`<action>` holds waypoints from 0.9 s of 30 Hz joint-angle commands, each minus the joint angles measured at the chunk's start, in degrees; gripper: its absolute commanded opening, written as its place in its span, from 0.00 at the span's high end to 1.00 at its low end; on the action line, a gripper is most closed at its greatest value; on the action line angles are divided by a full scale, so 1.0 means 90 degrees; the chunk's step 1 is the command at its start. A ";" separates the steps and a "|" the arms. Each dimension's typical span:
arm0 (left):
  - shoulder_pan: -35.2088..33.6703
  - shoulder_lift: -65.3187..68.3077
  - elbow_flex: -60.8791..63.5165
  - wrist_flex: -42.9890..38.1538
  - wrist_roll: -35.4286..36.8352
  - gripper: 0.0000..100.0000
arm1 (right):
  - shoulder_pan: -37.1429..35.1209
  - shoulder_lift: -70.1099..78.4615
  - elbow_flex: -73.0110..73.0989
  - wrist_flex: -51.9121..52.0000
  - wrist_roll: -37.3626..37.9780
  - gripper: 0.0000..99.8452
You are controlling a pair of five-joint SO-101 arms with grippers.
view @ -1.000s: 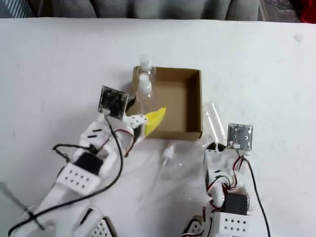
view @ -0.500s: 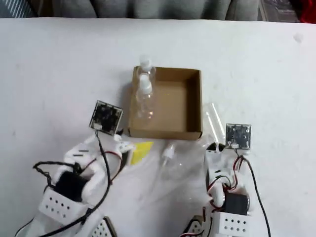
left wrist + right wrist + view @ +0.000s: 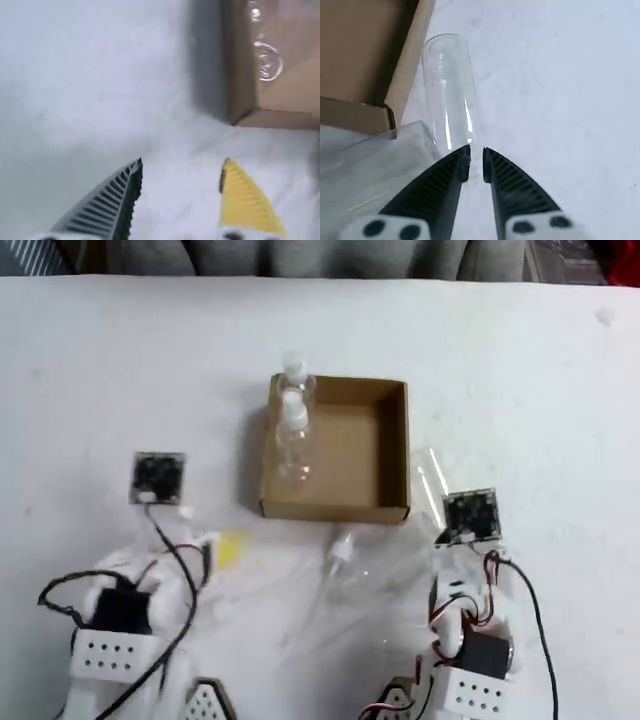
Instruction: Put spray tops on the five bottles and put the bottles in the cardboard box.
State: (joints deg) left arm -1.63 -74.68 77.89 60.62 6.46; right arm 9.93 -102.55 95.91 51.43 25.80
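White table point(image 3: 520, 370), matte, a few faint smudges. Grey upholstery point(image 3: 330, 255) runs along behind its far edge.

Cardboard box point(image 3: 338, 508) sits mid-table, open top. Two capped bottles are along its wall on the left arm's side: one point(image 3: 292, 440) inside, the other point(image 3: 294, 375) at the far corner.

Third bottle with a spray top point(image 3: 343, 558) lies on the table just in front of the box. Crinkled clear plastic sheet point(image 3: 365, 165) lies beside it, towards the right arm.

Bare bottle point(image 3: 447, 85), no top, lies on the table along the box's outer wall on the right arm's side.

Left gripper point(image 3: 182, 165): grey finger and yellow finger spread wide, nothing between them. It hangs over bare table, short of the box's near corner.

Right gripper point(image 3: 476, 152): dark fingers drawn almost together, a thin slit left, holding nothing. The tips sit at the near end of the bare bottle. I cannot tell whether they touch it.
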 commanded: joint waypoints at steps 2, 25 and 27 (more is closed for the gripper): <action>-0.0933 -0.0112 0.0391 -0.1026 -0.0039 0.98 | 0.0054 0.0005 -0.0391 0.0103 0.0879 0.98; -0.1187 -0.0103 0.1035 -0.0967 -0.0830 0.98 | -0.1685 0.7194 -0.7150 0.5328 0.4855 0.96; -0.1187 -0.0103 0.1035 -0.0967 -0.0840 0.98 | -0.1656 0.7350 -0.7160 0.5280 0.5177 0.89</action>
State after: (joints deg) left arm -11.82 -74.68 88.79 51.65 -0.22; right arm -4.75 -41.89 38.24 93.71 64.57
